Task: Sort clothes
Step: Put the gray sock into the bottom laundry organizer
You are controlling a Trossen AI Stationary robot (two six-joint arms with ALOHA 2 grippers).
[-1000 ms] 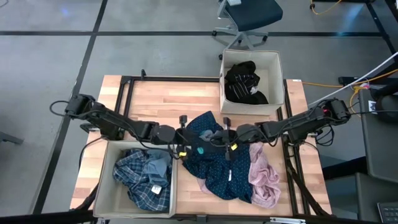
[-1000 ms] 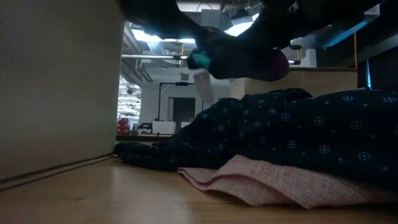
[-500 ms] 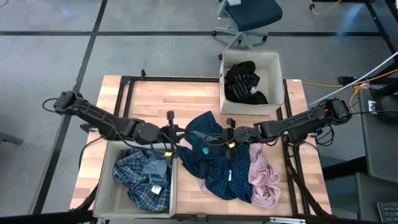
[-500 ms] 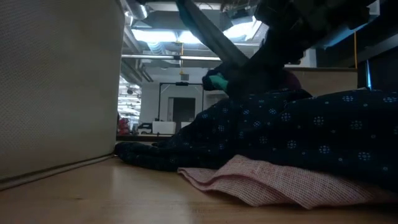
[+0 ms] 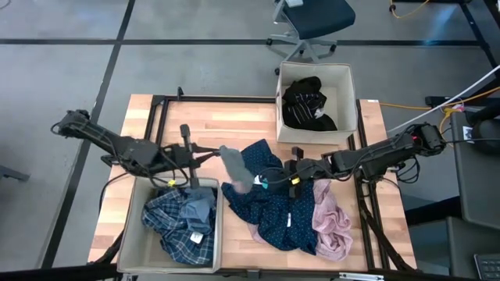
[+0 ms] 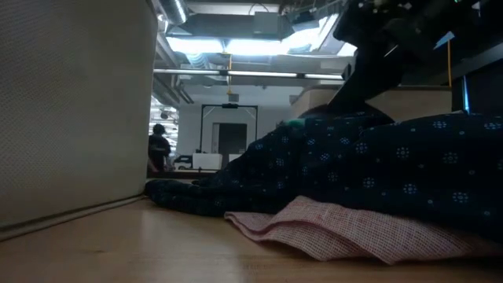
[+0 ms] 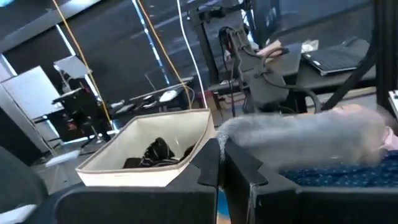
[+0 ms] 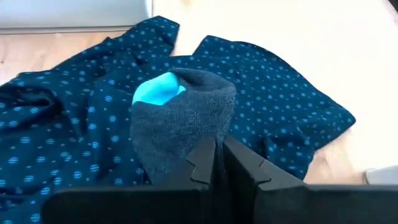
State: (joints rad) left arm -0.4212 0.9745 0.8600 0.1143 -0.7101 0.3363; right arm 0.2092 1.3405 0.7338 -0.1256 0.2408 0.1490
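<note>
Two grippers work over the navy dotted shirt (image 5: 273,211) heaped at the table's centre. The right gripper (image 8: 216,163) is clenched on a grey sock with a teal toe (image 8: 180,115) lying on that shirt. The left gripper (image 7: 222,163), at nine o'clock from the shirt, is clamped on a grey sock (image 5: 236,168). At seven o'clock, the plaid shirt (image 5: 176,222) fills a fabric box (image 5: 129,226); black striped clothes (image 5: 308,105) fill the twelve o'clock box (image 5: 348,94). The pink garment (image 5: 332,222) lies at four.

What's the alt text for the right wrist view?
The right gripper is shut on a dark grey sock with a teal toe, held just above the navy white-dotted shirt spread on the light wooden table.
</note>
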